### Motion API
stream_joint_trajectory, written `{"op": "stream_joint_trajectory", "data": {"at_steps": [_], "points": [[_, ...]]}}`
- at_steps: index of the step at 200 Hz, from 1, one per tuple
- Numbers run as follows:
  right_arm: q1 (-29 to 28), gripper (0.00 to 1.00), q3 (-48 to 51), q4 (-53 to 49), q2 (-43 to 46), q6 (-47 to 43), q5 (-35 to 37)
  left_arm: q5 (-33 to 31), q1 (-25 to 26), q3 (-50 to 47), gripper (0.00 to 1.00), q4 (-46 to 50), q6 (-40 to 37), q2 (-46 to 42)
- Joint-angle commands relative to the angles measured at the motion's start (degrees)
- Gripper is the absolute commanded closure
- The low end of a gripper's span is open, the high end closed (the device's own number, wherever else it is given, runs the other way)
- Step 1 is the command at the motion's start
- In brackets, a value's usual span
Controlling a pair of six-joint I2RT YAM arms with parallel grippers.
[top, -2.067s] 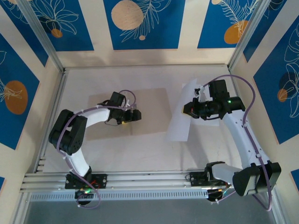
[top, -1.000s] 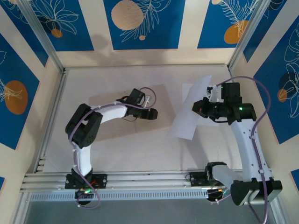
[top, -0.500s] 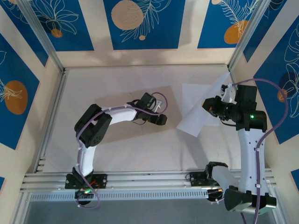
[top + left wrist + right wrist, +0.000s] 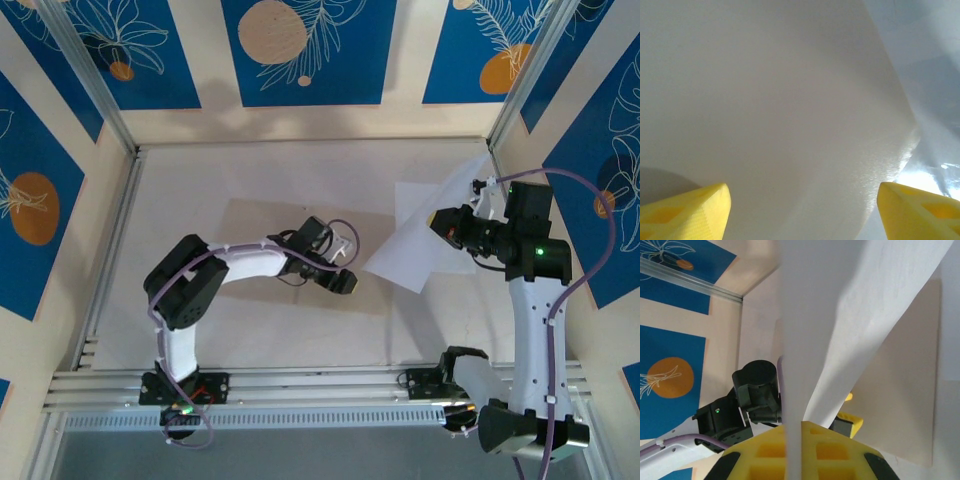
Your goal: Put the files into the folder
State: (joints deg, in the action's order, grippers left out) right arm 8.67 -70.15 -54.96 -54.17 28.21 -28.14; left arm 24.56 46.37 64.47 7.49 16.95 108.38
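The folder lies flat on the table, left of centre, with nothing white on it. The left pincer hovers low at its right edge, jaws spread wide and empty, likely there to steady or lift the cover. Further right, the right pincer is clamped on one of the files, holding it raised and slanting toward the folder; the other sheet lies flat on the table beneath
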Motion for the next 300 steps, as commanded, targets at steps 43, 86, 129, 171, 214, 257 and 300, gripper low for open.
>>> {"op": "stream_joint_trajectory", "data": {"at_steps": [43,86,129,171,214,257,300], "points": [[-3.1,1.0,1.3,9.3,-0.4,3.7,-6.5,-3.1,-3.1,-1.2,0.21,3.0,4.6,-11.6],[-8.2,1.0,0.9,16.5,-3.7,6.8,-8.2,-18.0,-13.5,-12.6,0.2,7.8,9.5,-25.2],[-16.9,1.0,-1.3,21.3,-9.2,6.7,-6.4,-23.4,-26.6,-22.2,0.14,10.1,13.2,-31.4],[-26.9,1.0,-4.2,25.5,-16.6,3.8,-3.7,-20.5,-33.8,-28.6,0.1,5.8,16.1,-32.6],[-38.7,1.0,-15.6,18.9,-29.7,-3.8,3.9,-16.4,-37.7,-32.7,0.04,2.5,17.5,-33.2],[-46.8,1.0,-27.9,9.4,-42.1,-9.9,15.1,-11.7,-38.1,-35.2,0.04,1.9,18.8,-34.5],[-50.5,1.0,-36.2,1.7,-50.8,-10.8,31.1,-6.6,-38.0,-38.8,0.06,0.5,22.8,-37.2]]}}
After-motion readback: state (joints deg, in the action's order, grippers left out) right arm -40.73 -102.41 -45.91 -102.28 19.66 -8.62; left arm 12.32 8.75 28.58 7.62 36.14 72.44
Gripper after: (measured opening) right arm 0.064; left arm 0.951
